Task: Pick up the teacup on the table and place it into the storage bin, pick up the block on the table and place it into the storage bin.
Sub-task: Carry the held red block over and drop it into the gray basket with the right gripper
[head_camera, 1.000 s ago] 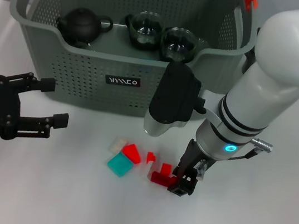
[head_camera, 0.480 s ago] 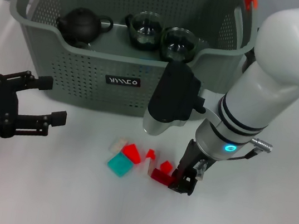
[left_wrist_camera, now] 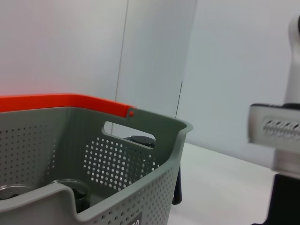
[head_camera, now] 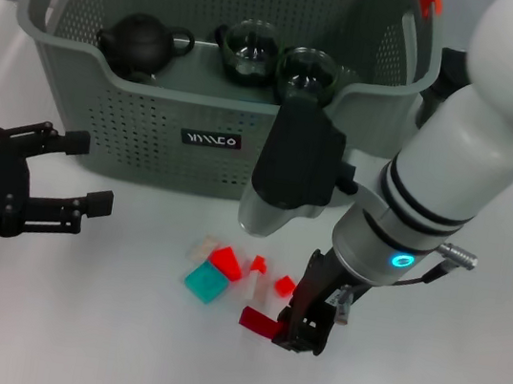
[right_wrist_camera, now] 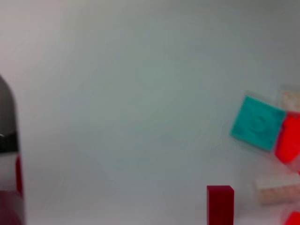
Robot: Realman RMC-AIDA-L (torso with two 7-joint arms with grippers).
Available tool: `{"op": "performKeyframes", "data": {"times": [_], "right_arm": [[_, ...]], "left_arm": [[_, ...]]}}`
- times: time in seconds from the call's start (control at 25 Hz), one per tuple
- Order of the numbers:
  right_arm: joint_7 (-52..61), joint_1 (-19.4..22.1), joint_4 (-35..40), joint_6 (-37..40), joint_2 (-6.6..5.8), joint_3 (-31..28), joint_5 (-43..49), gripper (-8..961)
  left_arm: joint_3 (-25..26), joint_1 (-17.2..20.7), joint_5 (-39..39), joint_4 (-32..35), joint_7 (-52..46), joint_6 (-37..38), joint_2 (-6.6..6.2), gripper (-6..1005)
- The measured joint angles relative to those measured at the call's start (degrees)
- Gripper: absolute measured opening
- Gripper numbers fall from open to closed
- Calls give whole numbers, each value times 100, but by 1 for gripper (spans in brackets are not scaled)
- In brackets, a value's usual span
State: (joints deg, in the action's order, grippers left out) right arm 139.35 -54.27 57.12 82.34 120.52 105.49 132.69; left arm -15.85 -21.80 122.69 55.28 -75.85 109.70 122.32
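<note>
My right gripper [head_camera: 297, 336] hangs low over the table in front of the block pile, shut on a dark red block [head_camera: 256, 321] that sticks out to its left. The right wrist view shows this dark red block [right_wrist_camera: 220, 204] too. Behind stands the grey-green storage bin [head_camera: 150, 128] with two glass teacups [head_camera: 249, 51] inside, beside a black teapot [head_camera: 142, 43]. No teacup shows on the table. Left of the bin, my left gripper [head_camera: 86, 171] rests open and empty.
Loose blocks lie in front of the bin: a teal one [head_camera: 206, 283], a red one [head_camera: 226, 262], a pale one [head_camera: 202, 247] and small red pieces [head_camera: 285, 284]. The left wrist view shows the bin's wall [left_wrist_camera: 117, 187] and orange handle [left_wrist_camera: 65, 101].
My right gripper has pulled the dark red block out of the pile, toward me and a little left. The left gripper has barely moved.
</note>
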Motion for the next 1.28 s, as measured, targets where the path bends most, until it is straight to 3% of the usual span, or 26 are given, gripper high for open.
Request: {"op": "performKeyframes", "data": {"times": [0.32, 0.68, 0.96, 1.28], "right_arm": [[91, 317, 1273, 809, -20, -944, 54, 205], [-32, 82, 1746, 814, -37, -2213, 601, 204], [-191, -483, 1569, -221, -33, -2625, 1195, 205], [-237, -972, 433, -1634, -35, -2802, 1668, 224]], "left_arm": [[65, 0, -67, 0, 25, 46, -8, 888], [136, 32, -31, 0, 27, 100, -6, 887], [129, 34, -63, 0, 29, 102, -6, 887], [133, 13, -26, -6, 32, 93, -15, 887]]}}
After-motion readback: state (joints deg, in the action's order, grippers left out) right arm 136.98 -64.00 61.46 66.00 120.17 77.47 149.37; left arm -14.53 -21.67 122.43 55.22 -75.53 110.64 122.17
